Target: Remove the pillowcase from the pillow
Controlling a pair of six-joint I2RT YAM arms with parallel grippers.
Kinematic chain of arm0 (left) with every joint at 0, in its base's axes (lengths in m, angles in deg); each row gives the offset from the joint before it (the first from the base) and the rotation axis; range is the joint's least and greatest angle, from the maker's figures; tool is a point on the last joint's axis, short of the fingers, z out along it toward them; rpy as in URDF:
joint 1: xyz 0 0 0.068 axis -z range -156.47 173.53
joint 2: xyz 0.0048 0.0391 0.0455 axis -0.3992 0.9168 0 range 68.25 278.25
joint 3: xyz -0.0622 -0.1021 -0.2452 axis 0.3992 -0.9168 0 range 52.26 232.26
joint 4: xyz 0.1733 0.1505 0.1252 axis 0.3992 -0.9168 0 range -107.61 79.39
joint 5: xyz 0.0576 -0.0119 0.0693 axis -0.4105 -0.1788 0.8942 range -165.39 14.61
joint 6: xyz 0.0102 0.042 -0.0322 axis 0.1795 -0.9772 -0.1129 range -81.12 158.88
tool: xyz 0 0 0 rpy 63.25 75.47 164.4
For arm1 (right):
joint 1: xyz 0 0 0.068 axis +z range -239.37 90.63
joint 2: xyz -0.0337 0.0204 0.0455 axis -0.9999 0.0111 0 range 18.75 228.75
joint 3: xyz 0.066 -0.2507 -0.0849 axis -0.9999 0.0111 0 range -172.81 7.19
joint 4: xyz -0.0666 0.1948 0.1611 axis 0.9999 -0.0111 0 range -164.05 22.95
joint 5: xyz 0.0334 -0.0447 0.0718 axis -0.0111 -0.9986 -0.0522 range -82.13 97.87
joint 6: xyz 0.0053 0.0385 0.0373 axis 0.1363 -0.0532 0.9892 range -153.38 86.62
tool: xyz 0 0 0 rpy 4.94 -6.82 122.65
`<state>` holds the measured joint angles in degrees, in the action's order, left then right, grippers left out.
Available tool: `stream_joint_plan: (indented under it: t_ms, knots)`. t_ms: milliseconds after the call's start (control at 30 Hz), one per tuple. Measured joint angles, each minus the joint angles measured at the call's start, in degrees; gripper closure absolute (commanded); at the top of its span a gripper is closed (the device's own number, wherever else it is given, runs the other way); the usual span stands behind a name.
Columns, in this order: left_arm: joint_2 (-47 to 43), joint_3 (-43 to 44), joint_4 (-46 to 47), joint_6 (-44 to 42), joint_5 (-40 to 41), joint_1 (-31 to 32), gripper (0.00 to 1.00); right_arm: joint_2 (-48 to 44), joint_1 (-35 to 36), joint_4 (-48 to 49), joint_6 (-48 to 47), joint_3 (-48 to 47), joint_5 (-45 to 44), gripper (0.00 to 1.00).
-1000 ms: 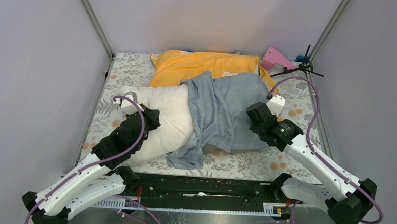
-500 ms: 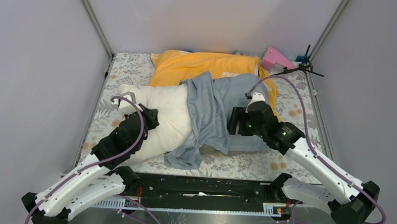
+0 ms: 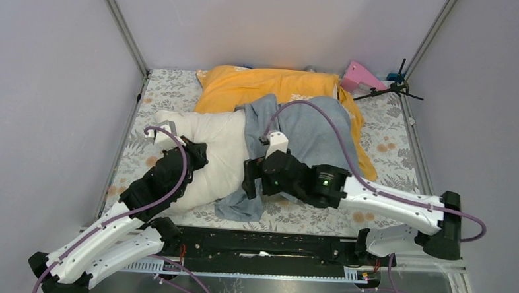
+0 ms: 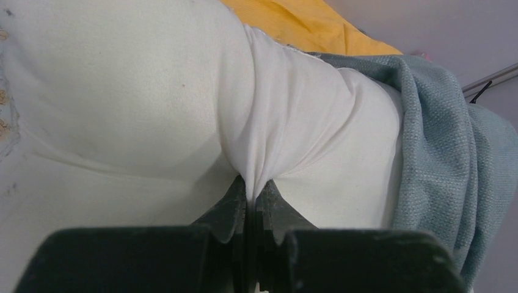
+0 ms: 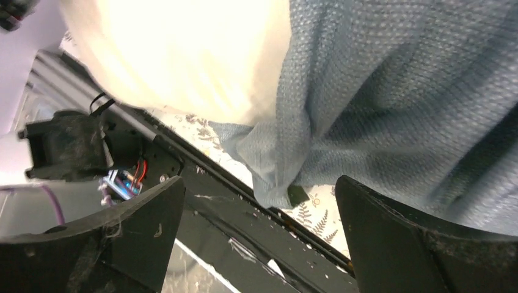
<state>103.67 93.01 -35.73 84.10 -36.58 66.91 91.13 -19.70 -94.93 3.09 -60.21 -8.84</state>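
The plump white pillow point(image 3: 210, 154) lies on the table's left half, with its right part still inside the wrinkled grey-blue pillowcase point(image 3: 307, 132). My left gripper point(image 3: 194, 151) is shut on a pinched fold of the pillow's white cloth point(image 4: 256, 122), as the left wrist view shows at the jaw tips point(image 4: 251, 190). My right gripper point(image 3: 250, 180) hovers open at the pillowcase's near-left hem. In the right wrist view its fingers point(image 5: 146, 226) stand wide apart with nothing between them. The pillowcase hem point(image 5: 287, 165) hangs just beyond the right gripper point(image 5: 262, 213), beside the pillow point(image 5: 183, 55).
An orange-covered pillow point(image 3: 266, 86) lies behind, partly under the pillowcase. A pink object point(image 3: 360, 77) and a black stand point(image 3: 390, 91) sit at the back right corner. The floral table cover point(image 3: 149, 109) ends at a black rail point(image 3: 266, 242) along the near edge. Grey walls close in both sides.
My right arm swung left from the pillowcase's right side to its near-left hem, and its jaws opened wide. The left gripper kept its pinch on the pillow.
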Motion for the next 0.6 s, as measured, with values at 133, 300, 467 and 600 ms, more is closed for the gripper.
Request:
stream_joint_plan:
  t_ms: [133, 300, 467, 600]
  knots:
    - [0.0, 0.0, 0.0, 0.2, 0.0, 0.0, 1.00, 6.1, 1.7, -0.6, 5.0, -2.4, -6.7, 0.01]
    - [0.0, 0.0, 0.0, 0.2, 0.0, 0.0, 1.00, 12.2, 1.4, -4.9, 10.3, -3.4, -15.1, 0.01]
    - [-0.3, -0.1, 0.0, 0.2, 0.0, 0.0, 1.00, 15.3, -3.9, -8.0, 11.4, -2.6, -15.9, 0.01]
    - [-1.0, -0.2, 0.0, 0.2, -1.0, 0.2, 1.00, 11.2, -10.4, -6.3, 11.3, 3.1, -14.1, 0.03]
